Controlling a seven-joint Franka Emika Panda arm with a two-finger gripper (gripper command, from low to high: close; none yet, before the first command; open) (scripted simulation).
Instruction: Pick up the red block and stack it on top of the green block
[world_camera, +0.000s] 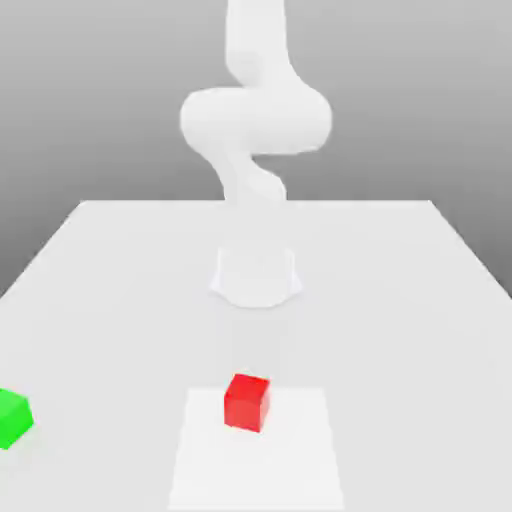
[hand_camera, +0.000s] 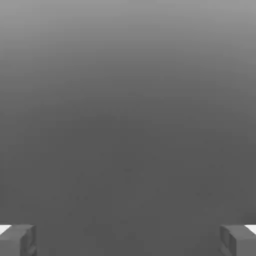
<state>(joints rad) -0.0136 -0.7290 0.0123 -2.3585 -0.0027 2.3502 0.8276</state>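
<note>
The red block (world_camera: 247, 402) rests on the white table (world_camera: 400, 300) near its front edge, about midway across the exterior view. The green block (world_camera: 14, 418) sits far off at the exterior view's left edge, also near the front and partly cut off by the frame. The two blocks are well apart. In the hand view my gripper (hand_camera: 128, 240) is open, its grey fingertips (hand_camera: 18, 240) set wide apart with nothing between them and only plain grey background ahead.
The white arm (world_camera: 255, 120) rises from its round base (world_camera: 255, 275) behind the red block and leaves the frame at the top. A lighter square patch (world_camera: 300, 470) marks the table under the red block.
</note>
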